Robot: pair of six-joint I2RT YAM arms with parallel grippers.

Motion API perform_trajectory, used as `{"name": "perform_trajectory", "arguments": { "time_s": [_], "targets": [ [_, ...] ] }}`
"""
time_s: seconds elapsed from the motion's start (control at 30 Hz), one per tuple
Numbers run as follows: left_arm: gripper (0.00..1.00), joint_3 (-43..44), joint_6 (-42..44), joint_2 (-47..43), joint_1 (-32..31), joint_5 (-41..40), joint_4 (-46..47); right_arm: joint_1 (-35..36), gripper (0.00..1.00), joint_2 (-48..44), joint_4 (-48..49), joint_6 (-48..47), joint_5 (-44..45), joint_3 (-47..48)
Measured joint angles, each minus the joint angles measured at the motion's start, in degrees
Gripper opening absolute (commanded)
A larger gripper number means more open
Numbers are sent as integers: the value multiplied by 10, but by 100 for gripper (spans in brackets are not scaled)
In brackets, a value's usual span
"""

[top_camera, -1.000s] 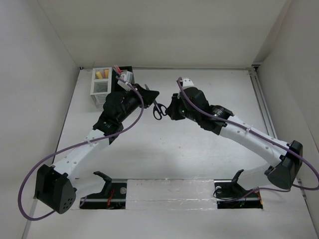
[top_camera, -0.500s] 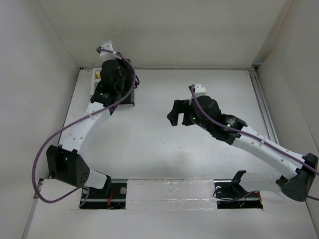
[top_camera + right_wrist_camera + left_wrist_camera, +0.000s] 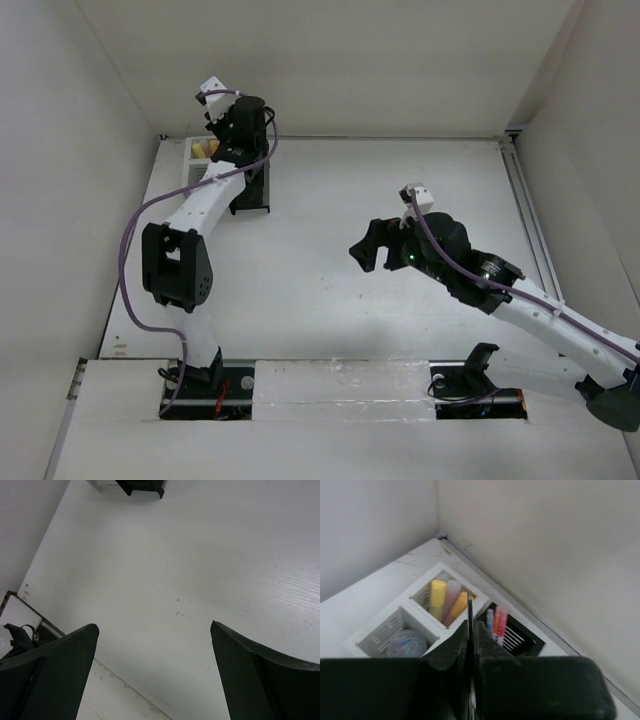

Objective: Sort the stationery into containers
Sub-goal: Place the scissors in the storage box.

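My left gripper (image 3: 471, 625) is shut on the scissors. Their thin dark blade (image 3: 469, 605) shows, sticking out between the closed jaws. It hangs above the containers in the far left corner, over the seam between the white box (image 3: 380, 630) and the black box (image 3: 530, 641). The white box holds a yellow marker (image 3: 437, 596), an orange one (image 3: 459, 605) and a round greyish-purple item (image 3: 406, 644). Blue and red pens (image 3: 497, 621) stand in the black box. My right gripper (image 3: 153, 626) is open and empty over the bare table, and sits right of centre (image 3: 366, 250) in the top view.
The enclosure's back and left walls meet just behind the containers (image 3: 205, 150). In the top view the left arm (image 3: 190, 215) stretches up the left side and hides most of the boxes. A metal rail (image 3: 525, 210) runs along the right edge.
A second ago both grippers met at the scissors mid-table. The right gripper has opened and drawn back to the near right. The left arm has swung to over the containers with the scissors.
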Motion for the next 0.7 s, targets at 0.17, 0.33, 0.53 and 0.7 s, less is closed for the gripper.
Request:
{"name": "perform_trajectory", "arguments": {
  "time_s": [0.17,0.33,0.53,0.7],
  "targets": [
    [0,73,-23,62,-9,-108,-61,2,100,0,2,-4,-8,0],
    [0,91,-32,78,-11,-153,-78,4,100,5,3,-11,-12,0],
    [0,45,8,78,-6,-157,-20,4,100,21,3,-17,-16,0],
    [0,30,24,80,2,-155,1,4,100,36,5,-23,-21,0]
  ]
}}
